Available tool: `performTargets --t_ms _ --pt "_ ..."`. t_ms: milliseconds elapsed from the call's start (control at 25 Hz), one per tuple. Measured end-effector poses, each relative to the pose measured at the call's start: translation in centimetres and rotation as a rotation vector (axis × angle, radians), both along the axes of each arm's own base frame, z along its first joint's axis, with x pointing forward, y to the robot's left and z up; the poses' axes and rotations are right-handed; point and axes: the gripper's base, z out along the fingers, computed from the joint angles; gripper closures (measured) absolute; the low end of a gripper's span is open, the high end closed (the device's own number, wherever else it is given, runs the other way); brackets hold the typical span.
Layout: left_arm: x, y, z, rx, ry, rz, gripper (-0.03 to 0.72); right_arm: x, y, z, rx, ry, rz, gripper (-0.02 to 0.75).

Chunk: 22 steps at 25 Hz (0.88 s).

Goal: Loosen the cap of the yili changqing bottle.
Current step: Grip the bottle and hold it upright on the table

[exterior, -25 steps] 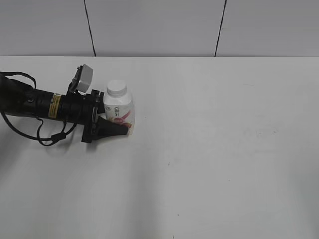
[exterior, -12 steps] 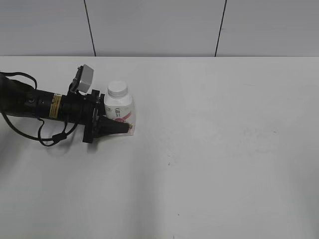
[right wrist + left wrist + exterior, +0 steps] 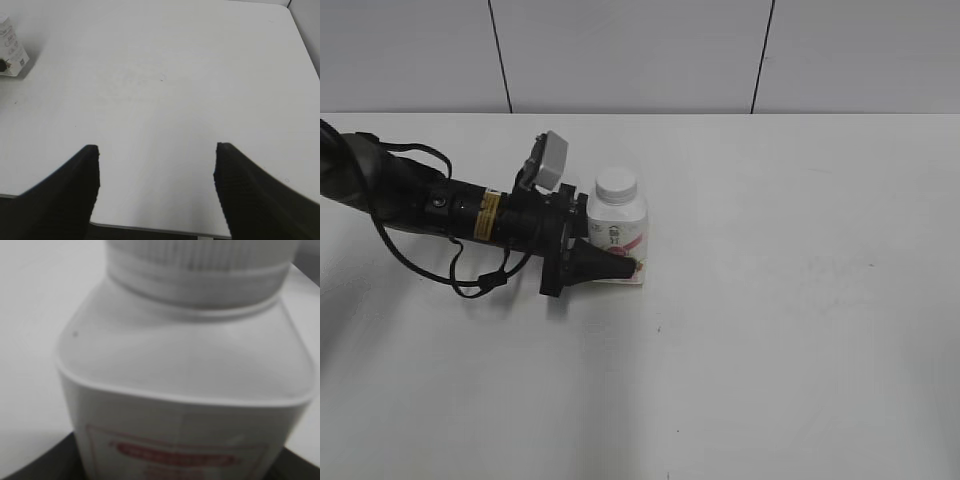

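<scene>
Exterior view: the small white squarish plastic drink bottle with a pink-red label [image 3: 618,240] stands upright on the plain white table [image 3: 770,300], left of the middle. Its small round white screw cap [image 3: 616,183] sits on the neck. The black left arm lies low along the table from the left edge, and the left gripper [image 3: 620,262] is closed around the lower body of the bottle — one dark finger [image 3: 605,266] crosses in front of the label near the base. A grey camera block [image 3: 552,160] rides on top of the wrist, and a black cable [image 3: 470,280] loops under the arm.

Left wrist view: the bottle [image 3: 185,390] fills nearly the whole picture, blurred, with its rounded shoulder and the ribbed lower edge of the cap [image 3: 200,260] at the top. Dark finger edges show at both bottom corners, hard against the bottle's sides.

Right wrist view: the right gripper [image 3: 156,172] hangs above bare table with its two black fingers [image 3: 75,185] spread wide, holding nothing. The bottle [image 3: 11,47] shows only partly at the far upper left corner — well apart from this gripper.
</scene>
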Motion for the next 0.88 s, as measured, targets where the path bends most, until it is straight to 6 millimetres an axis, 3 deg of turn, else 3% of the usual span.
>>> performTargets --t_ms 360,880 --pt "-0.9 -5.1 1.3 0.002 -0.037 0.041 0.27 0.0 0.0 0.0 0.0 0.0 0.0 0.172" --pt "0.0 -5.5 0.1 0.042 -0.012 0.189 0.27 0.0 0.0 0.0 0.0 0.0 0.0 0.172"
